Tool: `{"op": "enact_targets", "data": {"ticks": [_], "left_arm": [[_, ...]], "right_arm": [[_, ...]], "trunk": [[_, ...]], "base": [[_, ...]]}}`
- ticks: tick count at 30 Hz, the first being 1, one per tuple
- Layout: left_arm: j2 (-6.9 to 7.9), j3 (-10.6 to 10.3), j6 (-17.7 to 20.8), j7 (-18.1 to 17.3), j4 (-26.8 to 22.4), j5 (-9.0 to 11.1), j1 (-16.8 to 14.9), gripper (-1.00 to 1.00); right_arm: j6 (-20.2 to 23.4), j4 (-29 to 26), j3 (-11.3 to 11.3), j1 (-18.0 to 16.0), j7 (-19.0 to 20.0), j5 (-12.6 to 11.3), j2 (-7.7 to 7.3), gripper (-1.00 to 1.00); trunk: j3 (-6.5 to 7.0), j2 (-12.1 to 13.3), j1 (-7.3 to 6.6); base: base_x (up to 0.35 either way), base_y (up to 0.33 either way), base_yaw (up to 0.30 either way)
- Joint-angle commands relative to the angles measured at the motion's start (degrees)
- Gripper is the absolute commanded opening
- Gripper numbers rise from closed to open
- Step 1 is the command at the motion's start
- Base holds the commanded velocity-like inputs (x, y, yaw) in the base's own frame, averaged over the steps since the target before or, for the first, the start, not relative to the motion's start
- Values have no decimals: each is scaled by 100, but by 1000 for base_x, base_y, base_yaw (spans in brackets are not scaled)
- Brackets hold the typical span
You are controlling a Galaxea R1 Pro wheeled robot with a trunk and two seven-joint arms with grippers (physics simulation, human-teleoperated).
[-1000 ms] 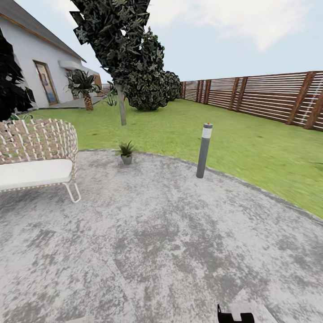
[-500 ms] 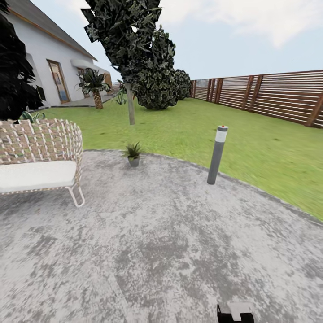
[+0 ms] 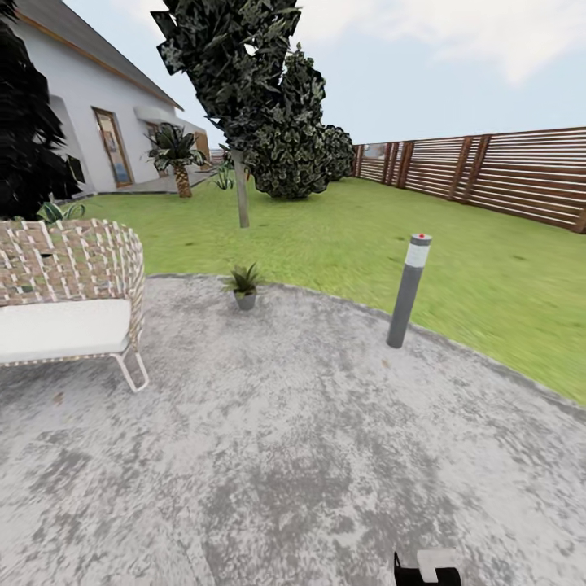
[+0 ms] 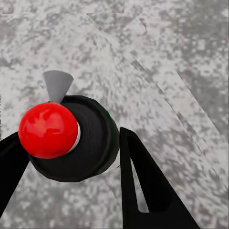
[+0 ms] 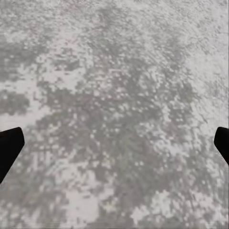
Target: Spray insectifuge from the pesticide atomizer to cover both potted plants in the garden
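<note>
Holding the pesticide atomizer (image 4: 67, 138) clamped in the left gripper (image 4: 71, 157), right gripper (image 5: 114, 143) spread empty, the robot should close squarely on the potted plant (image 3: 244, 286) at the patio (image 3: 285, 456) edge before spraying.

Woven chair (image 3: 69, 297) w/ white cushion at patio's left edge. Grey bollard lamp (image 3: 408, 290) upright at paving rim — grass just behind. Dark tree (image 3: 236, 73) & shrubs mid-lawn, palm (image 3: 175, 155) near white house (image 3: 81, 114) — slat fence (image 3: 488, 175) along right.

Home garden, green lawn (image 3: 342, 236), grey paved patio (image 3: 285, 423), slatted wooden fence (image 3: 505, 179), white house (image 3: 73, 114)
</note>
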Motion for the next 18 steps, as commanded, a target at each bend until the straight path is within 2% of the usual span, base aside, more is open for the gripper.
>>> {"op": "enact_targets", "data": {"ticks": [1, 7, 18], "left_arm": [[1, 34, -21, 26, 9, -62, -5, -100], [5, 36, -21, 26, 9, -53, -5, -100], [5, 36, -21, 26, 9, -53, -5, -100]], "right_arm": [[-13, 7, -29, -4, -34, 61, 0, 100], [-14, 7, -29, -2, -34, 61, -2, 100], [-16, 7, -29, -2, -38, 60, -3, 100]], "trunk": [[-5, -2, 2], [-5, -2, 2], [-5, -2, 2]], "base": [[337, 0, 234], [337, 0, 231], [337, 0, 15]]}}
